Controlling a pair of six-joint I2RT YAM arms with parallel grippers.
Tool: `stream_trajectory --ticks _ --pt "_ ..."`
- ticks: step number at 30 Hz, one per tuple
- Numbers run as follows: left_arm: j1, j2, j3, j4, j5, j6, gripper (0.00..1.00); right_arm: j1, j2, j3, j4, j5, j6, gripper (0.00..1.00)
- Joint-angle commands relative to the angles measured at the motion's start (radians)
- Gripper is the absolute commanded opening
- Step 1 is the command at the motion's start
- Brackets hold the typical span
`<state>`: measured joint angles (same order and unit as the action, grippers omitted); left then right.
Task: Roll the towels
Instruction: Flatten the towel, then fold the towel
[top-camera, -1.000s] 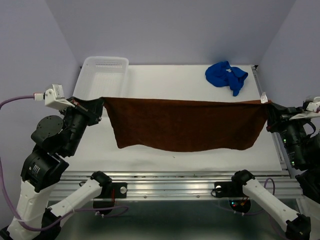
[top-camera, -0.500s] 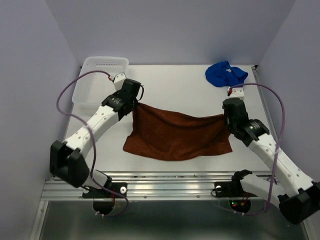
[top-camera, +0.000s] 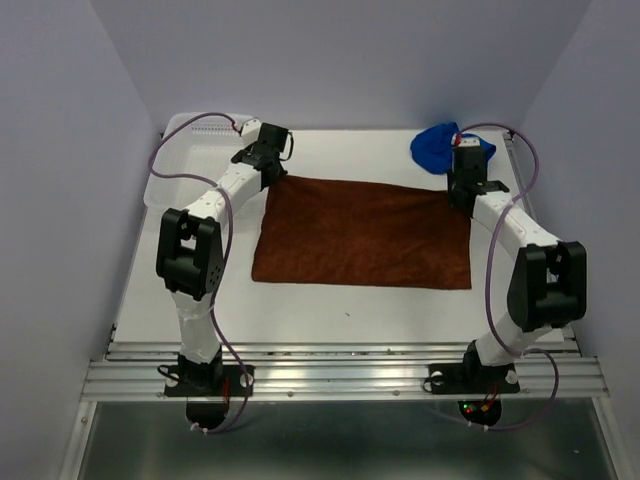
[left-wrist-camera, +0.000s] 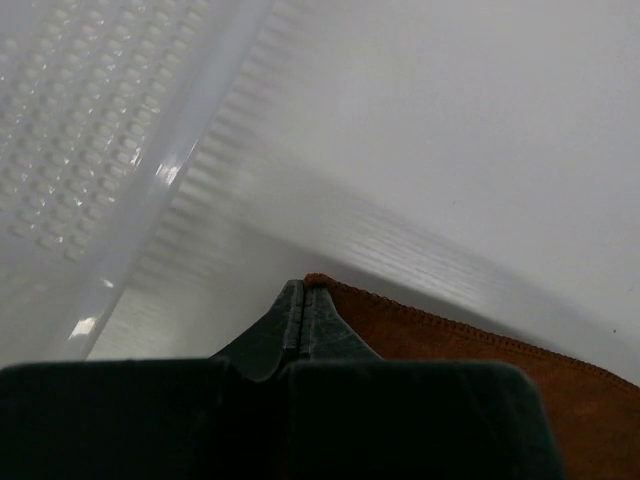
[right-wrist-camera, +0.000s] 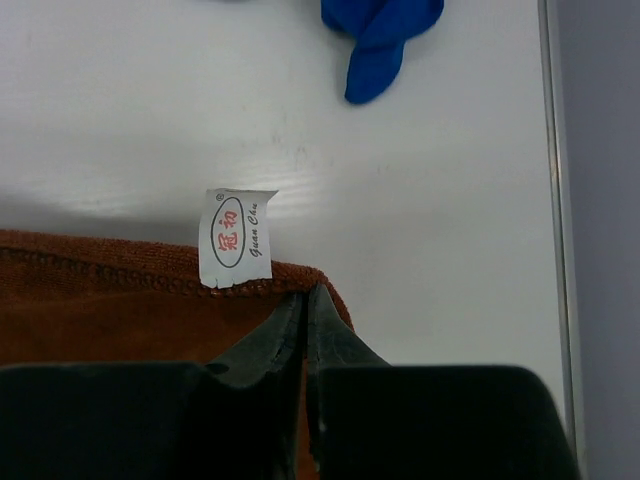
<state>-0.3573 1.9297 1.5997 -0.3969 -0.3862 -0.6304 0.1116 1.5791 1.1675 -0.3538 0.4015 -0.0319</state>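
The rust-brown towel (top-camera: 362, 232) is spread out over the table in the top view, its far edge held up. My left gripper (top-camera: 273, 178) is shut on its far left corner (left-wrist-camera: 330, 292), beside the basket. My right gripper (top-camera: 462, 192) is shut on its far right corner (right-wrist-camera: 325, 280), next to the white tag (right-wrist-camera: 235, 238). The royal blue towel (top-camera: 448, 146) sits crumpled at the far right of the table; a lobe of it shows at the top of the right wrist view (right-wrist-camera: 378, 35).
The white mesh basket (top-camera: 195, 145) stands at the far left corner, its wall (left-wrist-camera: 90, 130) close to my left gripper. A metal rail (top-camera: 530, 215) runs along the table's right edge. Purple walls enclose the sides and back.
Both arms have swung the hanging brown towel away from me and lowered it. It is now spread out with its far edge held up near the basket and the blue towel.
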Motion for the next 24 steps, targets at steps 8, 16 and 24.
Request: stream_trajectory --ticks 8,16,24 --pt "0.032 0.126 0.187 0.043 0.017 0.121 0.0 -0.121 0.196 0.236 0.177 -0.202 -0.262 0.01" --pt "0.032 0.1 0.145 0.062 0.023 0.161 0.0 -0.133 0.144 0.172 0.177 -0.375 -0.43 0.02" --pt "0.029 -0.052 -0.069 0.147 0.087 0.201 0.0 -0.151 0.05 0.049 0.176 -0.374 -0.526 0.02"
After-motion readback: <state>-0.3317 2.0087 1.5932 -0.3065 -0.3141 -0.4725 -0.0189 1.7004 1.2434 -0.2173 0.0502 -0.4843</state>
